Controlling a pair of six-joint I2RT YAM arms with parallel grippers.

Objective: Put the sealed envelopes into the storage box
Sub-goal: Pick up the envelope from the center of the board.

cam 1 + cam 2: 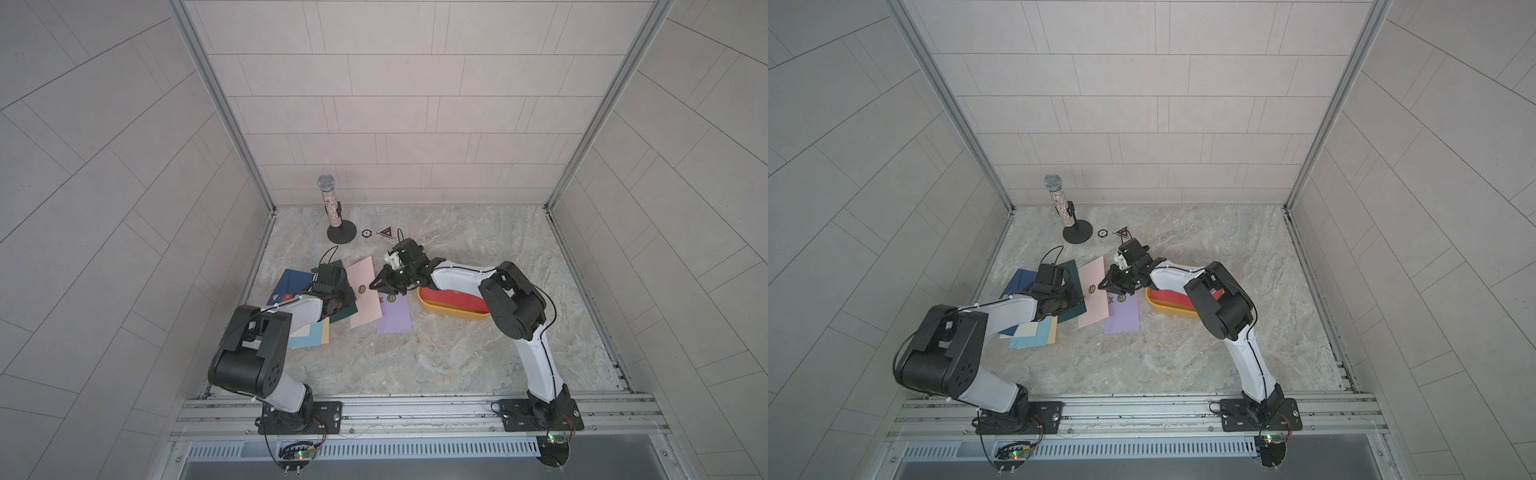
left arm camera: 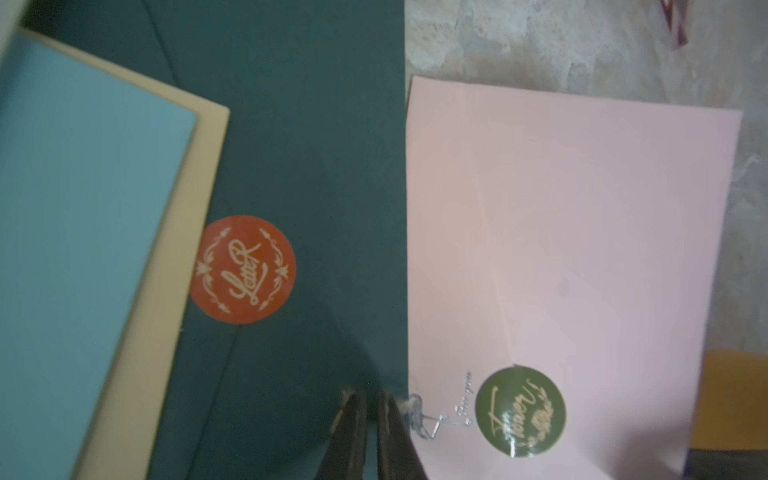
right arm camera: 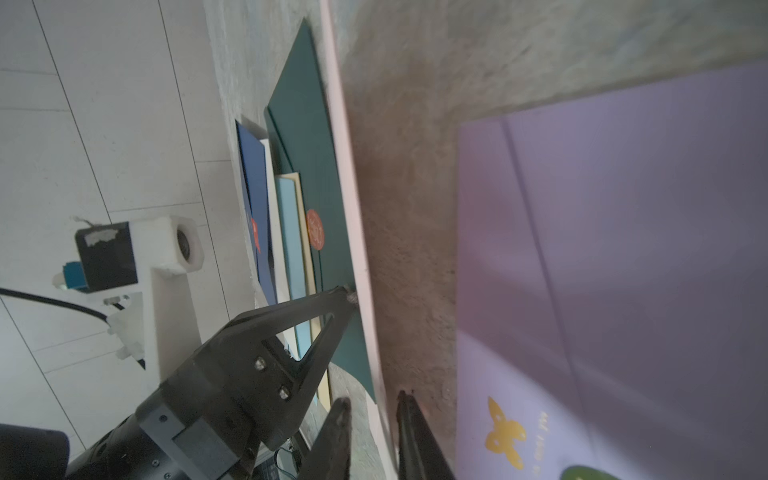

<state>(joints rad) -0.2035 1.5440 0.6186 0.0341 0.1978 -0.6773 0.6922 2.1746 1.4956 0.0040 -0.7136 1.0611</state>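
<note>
Pale tiled walls close in your grey marble-patterned tabletop (image 1: 457, 365). The shallow mustard-yellow plastic storage box (image 1: 453, 312) sits right of its middle with only one flat red paper envelope (image 1: 453, 300) inside, so you are early in the job. Everything else is outside. A pink envelope (image 1: 368, 307) and a lilac one (image 1: 395, 318) lie near the middle, just beside the box. Toward the left edge is an overlapping fan of dark green (image 2: 311, 145), navy (image 1: 1017, 282), light blue (image 1: 1034, 340), cream (image 1: 1030, 330) and yellow (image 1: 1052, 330) envelopes. Your left gripper (image 2: 371, 399) has its jaws drawn together with nothing between them, its tip touching the pink envelope's edge where it meets the dark green one. Your right gripper (image 3: 374, 405) straddles the pink envelope's box-side edge, which looks lifted off the tabletop. Its jaws stand a little apart, with a gap showing beside the paper, so it is not yet clamped. By that count seven envelopes are left, pink likely next.
</note>
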